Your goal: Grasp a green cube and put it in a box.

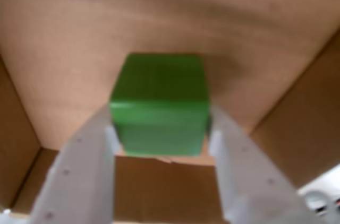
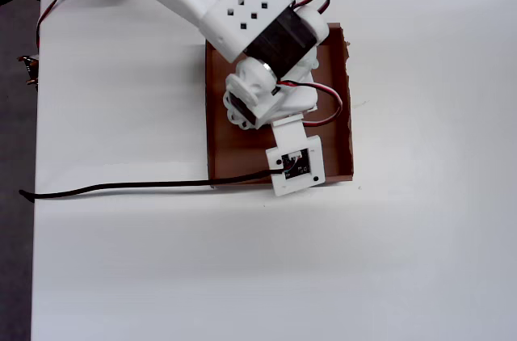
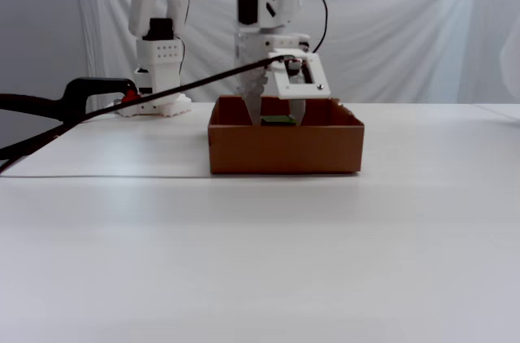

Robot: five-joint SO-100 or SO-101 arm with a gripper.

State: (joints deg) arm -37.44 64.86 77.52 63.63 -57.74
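In the wrist view the green cube (image 1: 159, 104) sits between my gripper's (image 1: 160, 124) two white fingers, which press on its left and right faces, so the gripper is shut on it. Brown floor and walls of the box (image 1: 175, 17) surround it. From the fixed view the cube's top (image 3: 279, 121) shows just over the front wall of the box (image 3: 284, 152), with the gripper (image 3: 280, 118) reaching down into the box. In the overhead view my arm (image 2: 266, 90) hangs over the box (image 2: 220, 127) and hides both cube and fingers.
A black cable (image 2: 121, 187) runs from the wrist camera across the white table to its left edge. A black clamp (image 3: 81, 91) and the arm's base (image 3: 158, 103) stand at the back left. White cloth hangs behind the table.
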